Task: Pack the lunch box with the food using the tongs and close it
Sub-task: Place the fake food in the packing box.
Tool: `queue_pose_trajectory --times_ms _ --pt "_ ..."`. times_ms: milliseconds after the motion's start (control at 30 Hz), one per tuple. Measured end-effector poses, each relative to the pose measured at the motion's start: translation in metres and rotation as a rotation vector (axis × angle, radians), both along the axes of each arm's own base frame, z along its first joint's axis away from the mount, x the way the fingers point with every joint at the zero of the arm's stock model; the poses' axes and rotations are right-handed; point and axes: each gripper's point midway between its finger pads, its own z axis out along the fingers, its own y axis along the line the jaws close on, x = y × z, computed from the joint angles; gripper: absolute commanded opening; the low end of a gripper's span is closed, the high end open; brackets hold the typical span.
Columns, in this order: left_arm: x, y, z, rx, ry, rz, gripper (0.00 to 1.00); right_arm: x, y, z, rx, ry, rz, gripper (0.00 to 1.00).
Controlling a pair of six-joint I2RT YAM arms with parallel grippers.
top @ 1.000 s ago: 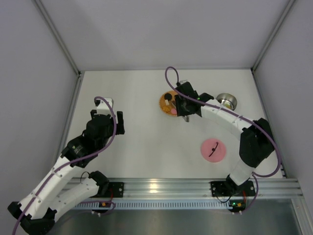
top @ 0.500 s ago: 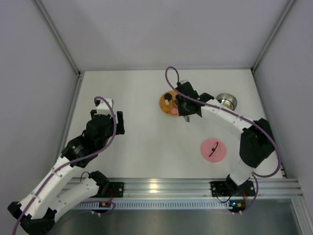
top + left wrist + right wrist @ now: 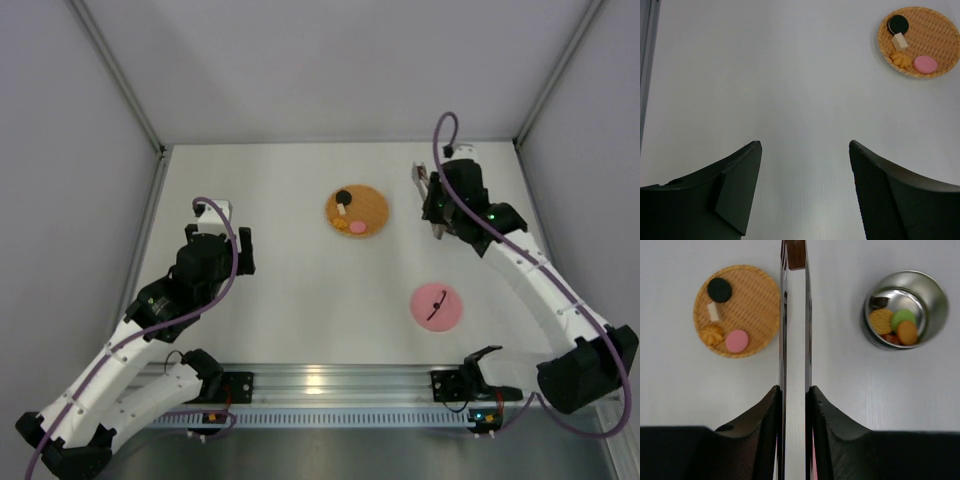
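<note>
The right gripper [image 3: 794, 390] is pinched shut on the long thin shiny silver metal tongs [image 3: 795, 330]. The two arms of the tongs are squeezed close together. A small brown piece of food [image 3: 796, 252] is nipped at their far tip.

The tip hangs between the flat round woven orange-brown mat [image 3: 757, 300] and the small round shiny steel lunch box [image 3: 936, 300]. The box stands on the white table [image 3: 765, 75], off to the right of the tongs (in the view from above the arm hides it).

I think the job now is to drop this piece in the box. To do it well, hold the squeeze the same, because smooth metal is slippery. Move the tip right over the dark hole of the box. Go down low, then let go softly, so the piece does not bounce off the hard rim.

The box is smooth and curved like a bowl, and it has a tan round piece [image 3: 881, 320], a green round piece [image 3: 902, 317] and an orange round piece [image 3: 907, 331] inside. The mat looks rough and bumpy. On it lie a black round piece [image 3: 719, 289], a pale little block [image 3: 714, 311], a frilly orange-yellow cookie [image 3: 712, 333] and a pink round piece [image 3: 737, 341]. The flat pink disc lid [image 3: 437, 304] lies apart, nearer the arms.

The left gripper [image 3: 805, 145] is wide open and holds nothing.
</note>
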Motion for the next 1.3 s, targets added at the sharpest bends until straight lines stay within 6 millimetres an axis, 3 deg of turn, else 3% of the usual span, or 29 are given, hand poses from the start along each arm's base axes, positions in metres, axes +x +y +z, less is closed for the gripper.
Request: queue_pose_trajectory --times_ms 167,300,733,1100,1300 --pt "0.0 0.0 0.0 0.0 0.0 0.0 0.76 -0.021 -0.09 -0.003 0.005 -0.018 -0.223 0.18" --pt "0.0 0.0 0.0 0.0 0.001 0.0 0.76 -0.035 -0.114 -0.011 -0.005 0.002 -0.284 0.18" --pt "0.0 0.0 0.0 0.0 0.001 0.0 0.76 -0.042 -0.118 -0.044 -0.022 0.094 -0.283 0.22" --pt "0.0 0.0 0.0 0.0 0.001 0.0 0.76 -0.041 -0.118 -0.054 -0.026 0.123 -0.276 0.37" --pt "0.0 0.0 0.0 0.0 0.001 0.0 0.76 -0.041 -0.117 -0.054 -0.025 0.123 -0.274 0.4"
